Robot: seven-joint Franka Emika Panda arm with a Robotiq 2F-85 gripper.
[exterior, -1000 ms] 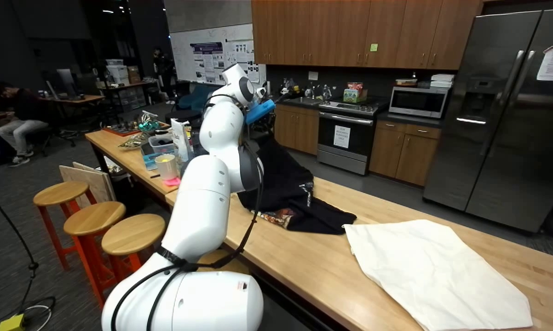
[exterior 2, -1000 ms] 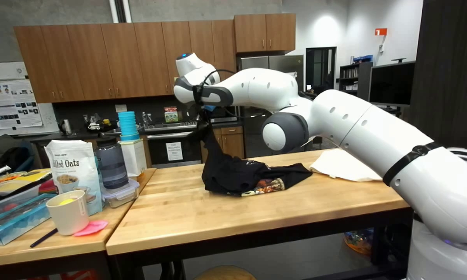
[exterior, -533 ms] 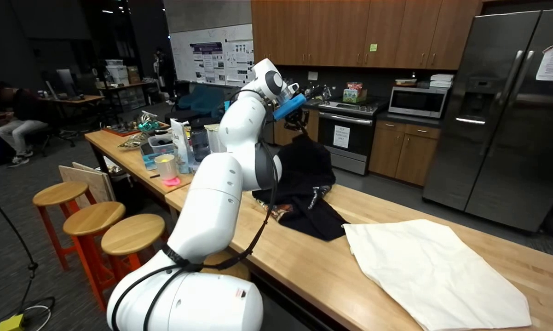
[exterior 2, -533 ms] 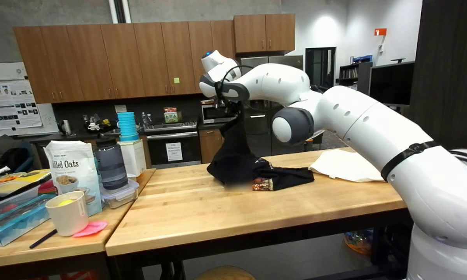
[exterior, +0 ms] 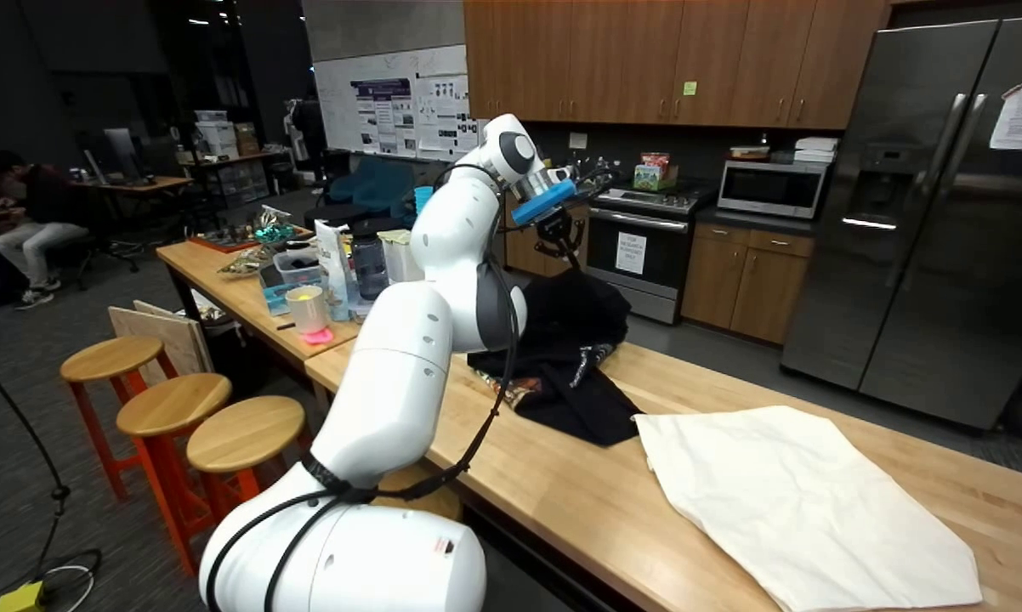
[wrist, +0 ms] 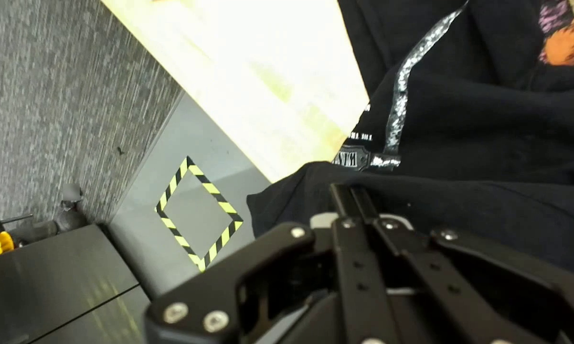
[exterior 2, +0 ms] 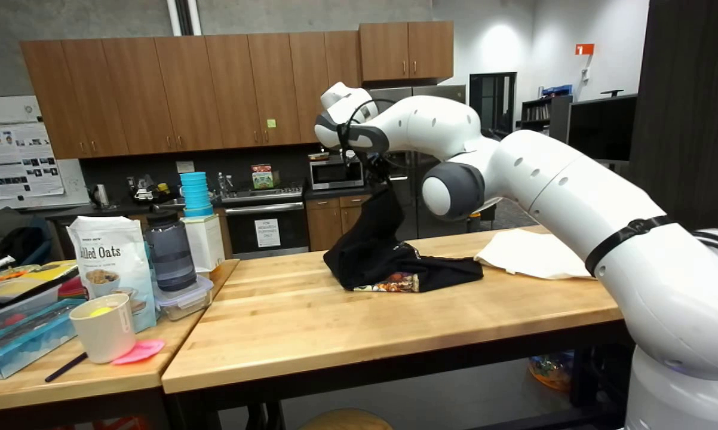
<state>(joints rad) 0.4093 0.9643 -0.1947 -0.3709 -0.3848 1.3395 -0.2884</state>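
A black garment with a colourful print and a shiny silver strip lies bunched on the wooden table. It also shows in an exterior view and fills the right of the wrist view. My gripper has its two fingers close together against the cloth. In both exterior views the gripper is at the top of a raised peak of the garment, holding that part above the table. The rest of the garment rests on the tabletop. The pinched cloth between the fingertips is mostly hidden.
A cream cloth lies flat next to the garment. An adjoining table holds a mug, an oats bag, a dark bottle and a pink sheet. Stools stand alongside. A stove and fridge are behind.
My gripper has moved rightward in both exterior views, pulling the raised part of the garment with it. In the last half second it has sunk slightly. The cream cloth stays put.
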